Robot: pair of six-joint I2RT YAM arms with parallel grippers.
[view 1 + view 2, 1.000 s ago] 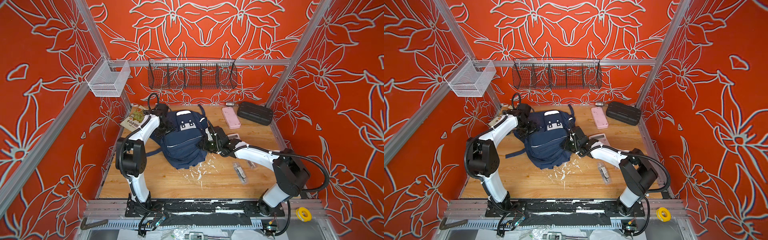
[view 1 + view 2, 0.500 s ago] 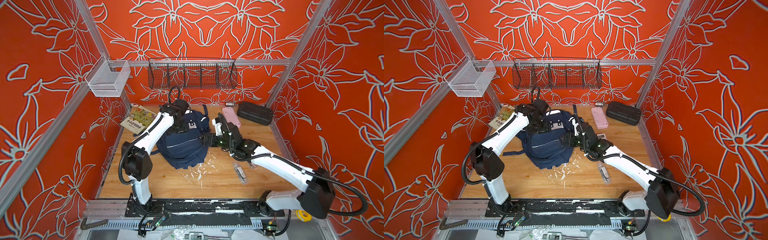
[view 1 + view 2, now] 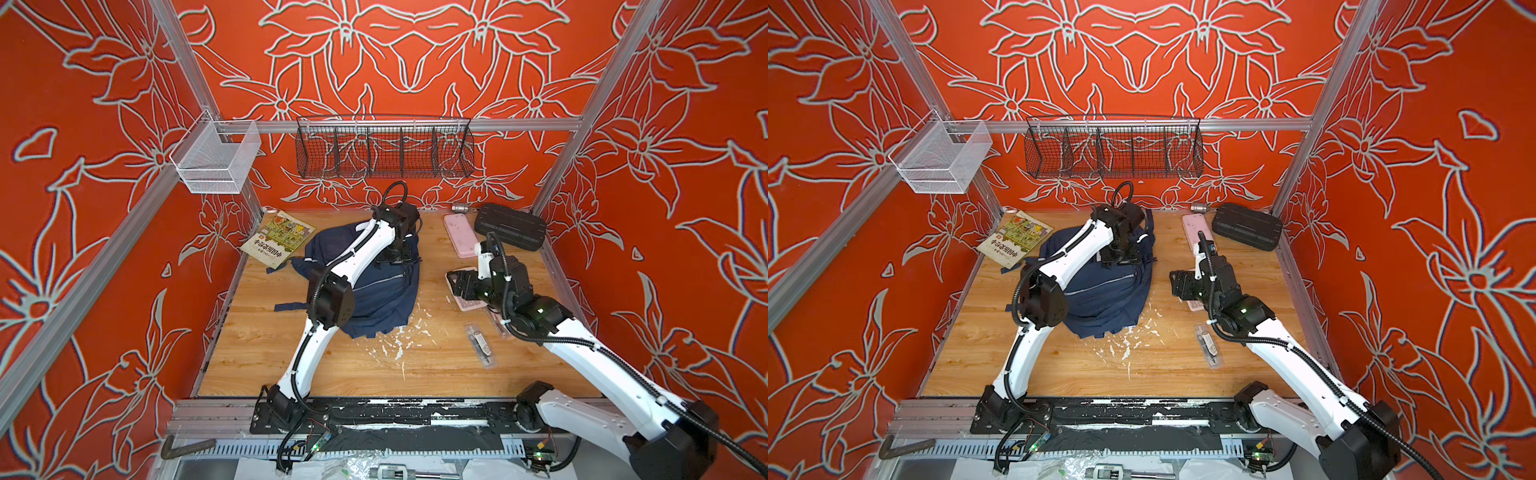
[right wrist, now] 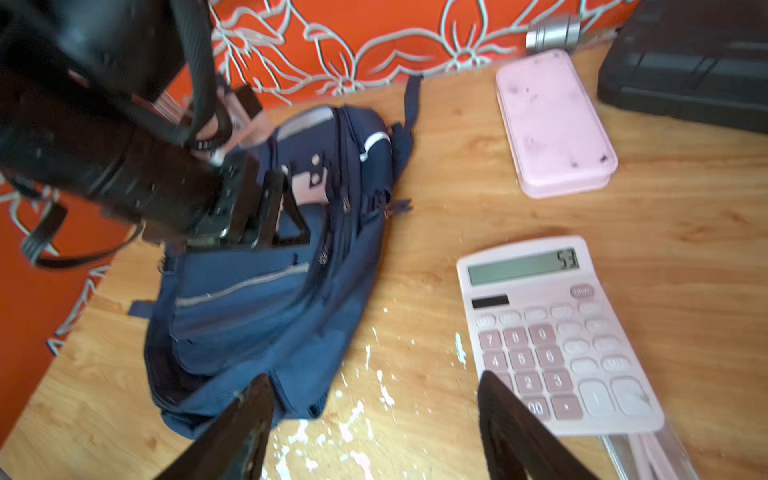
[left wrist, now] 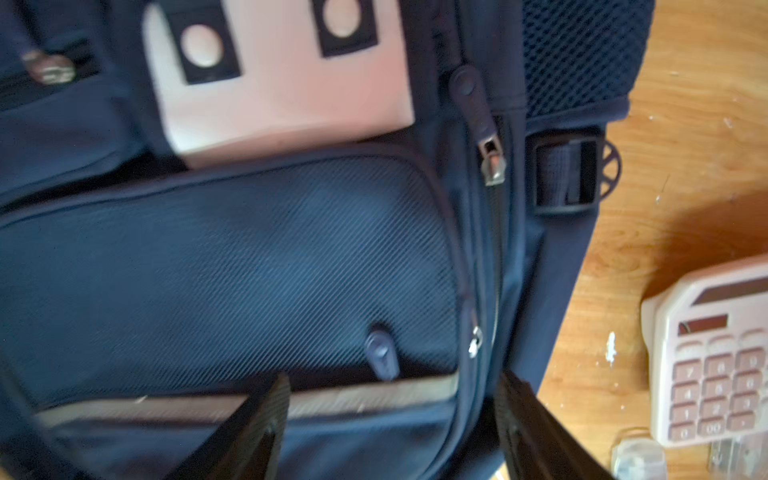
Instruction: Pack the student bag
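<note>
- The left hand (image 5: pixel 395 376) is poised over the front pocket of the large navy blue fabric backpack (image 3: pixel 374 299). Its black fingers (image 5: pixel 270 415) are spread wide and grip nothing. I cannot tell whether they touch the cloth.
- The right hand (image 4: pixel 374 378) is clear of the backpack on the right arm's side, also spread and empty, over the wooden surface (image 3: pixel 291 353).
- The backpack lies flat on the surface toward the back wall, pockets facing up.
- A pink calculator (image 4: pixel 552 332) lies near the backpack on the right arm's side.
- Farther from the backpack on that side is a pink rectangular case (image 3: pixel 459 235), with a black ribbed hard case (image 3: pixel 509 226) beyond it.
- A colourful illustrated book (image 3: pixel 278 243) lies just beside the backpack on the left arm's side.
- White flecks (image 3: pixel 399 349) dot the surface by the backpack's near edge.
</note>
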